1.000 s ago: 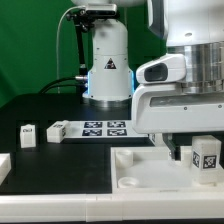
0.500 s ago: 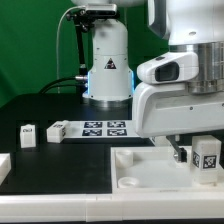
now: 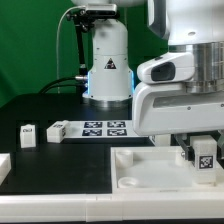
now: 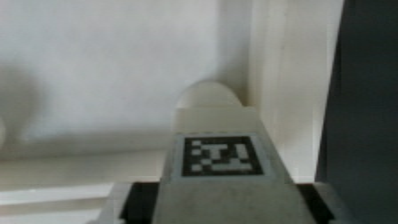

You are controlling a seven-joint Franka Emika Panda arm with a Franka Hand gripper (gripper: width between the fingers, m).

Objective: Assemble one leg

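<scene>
My gripper (image 3: 204,160) is shut on a leg (image 3: 206,152), a small white block with a black-and-white tag on its face. It holds the leg upright in the large white panel (image 3: 150,170), at the corner on the exterior view's right. In the wrist view the leg (image 4: 217,125) points at a rounded recess by the panel's edge (image 4: 107,90), with a dark finger on each side of its base at my gripper (image 4: 221,205). Two more legs (image 3: 28,133) (image 3: 56,130) lie on the black table at the exterior view's left.
The marker board (image 3: 105,127) lies behind the panel, in front of the arm's base (image 3: 108,70). Another white part (image 3: 3,165) sits at the left edge of the exterior view. A green backdrop stands behind.
My gripper and the held leg have turned slightly at the panel's corner. Nothing else has moved.
</scene>
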